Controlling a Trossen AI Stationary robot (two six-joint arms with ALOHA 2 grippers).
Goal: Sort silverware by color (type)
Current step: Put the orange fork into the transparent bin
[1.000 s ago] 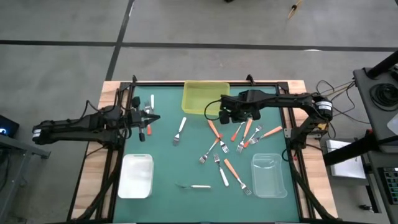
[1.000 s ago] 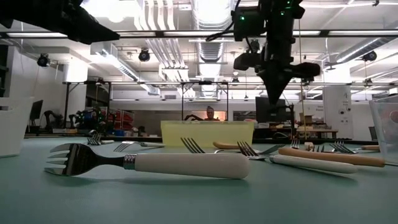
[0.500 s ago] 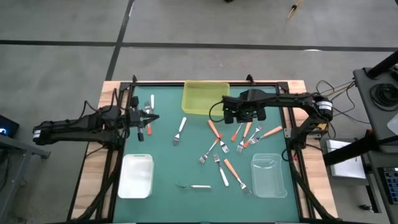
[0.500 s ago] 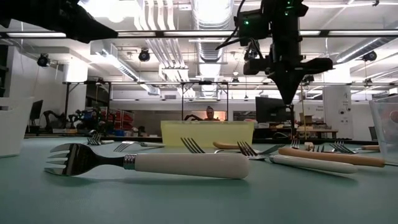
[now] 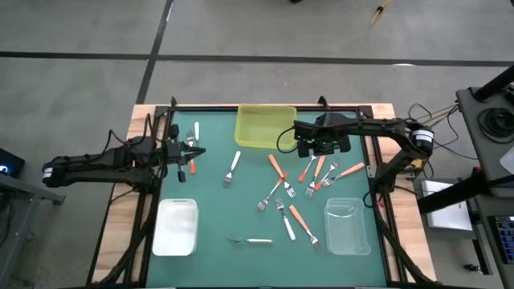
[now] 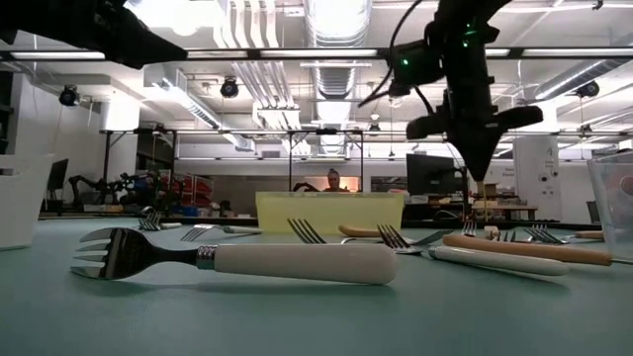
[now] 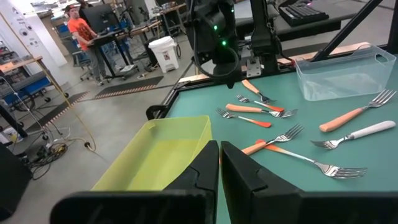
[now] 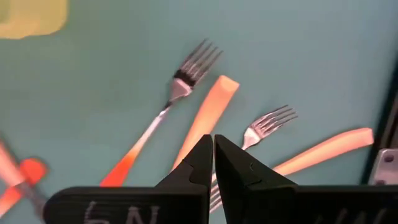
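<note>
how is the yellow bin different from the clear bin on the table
The yellow bin is tinted opaque yellow; the clear bin is see-through. The yellow bin sits at the table's far edge in the middle, the clear bin at the near right. Both are rectangular, open-topped and hold no forks.

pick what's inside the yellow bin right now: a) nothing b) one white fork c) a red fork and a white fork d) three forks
a: in the high view the yellow bin at the far edge of the table shows only its bare floor, and all the forks lie outside it on the green mat.
</note>
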